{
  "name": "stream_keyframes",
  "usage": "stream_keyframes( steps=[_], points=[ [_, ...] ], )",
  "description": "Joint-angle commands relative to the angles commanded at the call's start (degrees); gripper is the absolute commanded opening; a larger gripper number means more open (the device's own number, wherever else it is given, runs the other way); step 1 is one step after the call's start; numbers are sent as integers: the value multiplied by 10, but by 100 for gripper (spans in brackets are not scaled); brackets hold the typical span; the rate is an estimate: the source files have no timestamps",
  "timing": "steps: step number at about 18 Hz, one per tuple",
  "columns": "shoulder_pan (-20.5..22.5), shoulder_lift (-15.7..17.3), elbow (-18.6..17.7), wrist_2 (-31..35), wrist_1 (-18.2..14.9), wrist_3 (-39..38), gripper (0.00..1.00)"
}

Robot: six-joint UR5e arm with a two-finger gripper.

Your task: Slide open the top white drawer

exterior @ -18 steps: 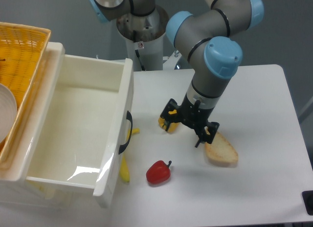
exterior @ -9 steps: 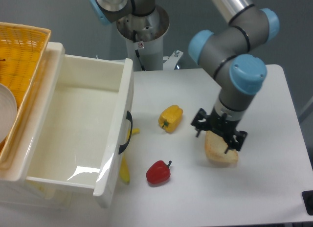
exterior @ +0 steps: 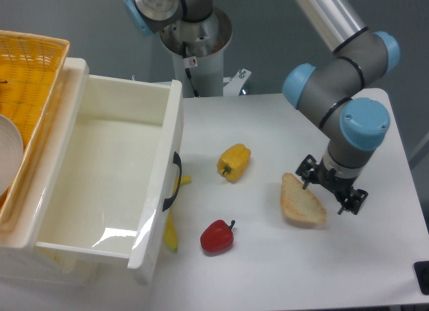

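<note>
On the left I see the top white drawer (exterior: 100,183) pulled far out over the table (exterior: 268,271), its black handle (exterior: 173,180) facing the yellow pepper (exterior: 233,161) and the red pepper (exterior: 217,236). Further right lies a bread slice (exterior: 301,202). Just beside it my gripper (exterior: 333,190) hangs empty, fingers apart.

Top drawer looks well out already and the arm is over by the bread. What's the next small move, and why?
Probably just lift the gripper clear and stop. The top white drawer already stands pulled far out, its cream inside open to view and its black handle untouched. The gripper hangs well above the table by the right edge of the bread slice, far from the handle, so no more pulling seems needed.
</note>
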Motion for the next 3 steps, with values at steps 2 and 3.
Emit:
stream_keyframes(
  steps=[2, 3],
  points=[
    [0, 0, 0, 0, 0, 1, 100],
    [0, 0, 0, 0, 0, 1, 100]
  ],
)
